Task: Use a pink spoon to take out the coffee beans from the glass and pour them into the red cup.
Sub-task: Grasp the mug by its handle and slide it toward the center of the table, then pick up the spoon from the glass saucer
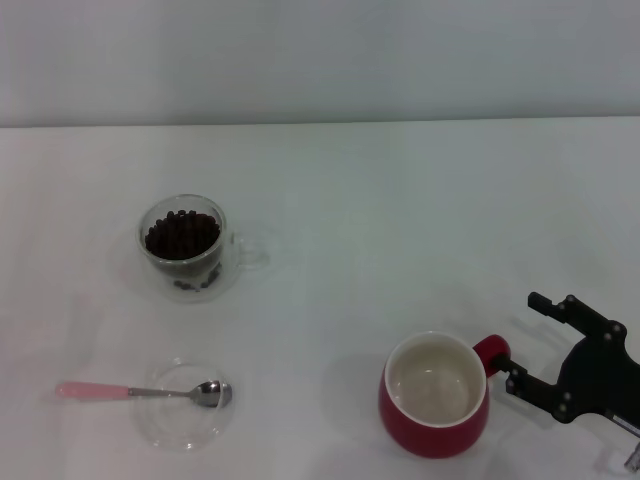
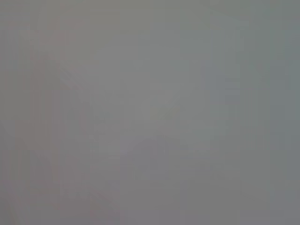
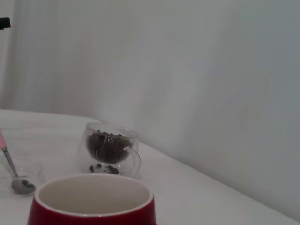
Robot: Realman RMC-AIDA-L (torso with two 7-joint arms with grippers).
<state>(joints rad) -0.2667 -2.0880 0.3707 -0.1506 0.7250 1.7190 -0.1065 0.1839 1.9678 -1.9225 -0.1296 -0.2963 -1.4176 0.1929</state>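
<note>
The right hand (image 1: 520, 345) stands at the tabletop's (image 1: 400, 200) near right corner, its black fingers apart on either side of the red cup's (image 1: 435, 395) loop handle, gripping nothing; the cup is empty; the glass (image 1: 185, 245) holding the coffee beans (image 1: 182, 235) sits towards the left edge; the pink spoon (image 1: 140, 391) lies nearer, its bowl on a clear saucer (image 1: 185, 405); the left hand is out of view.
</note>
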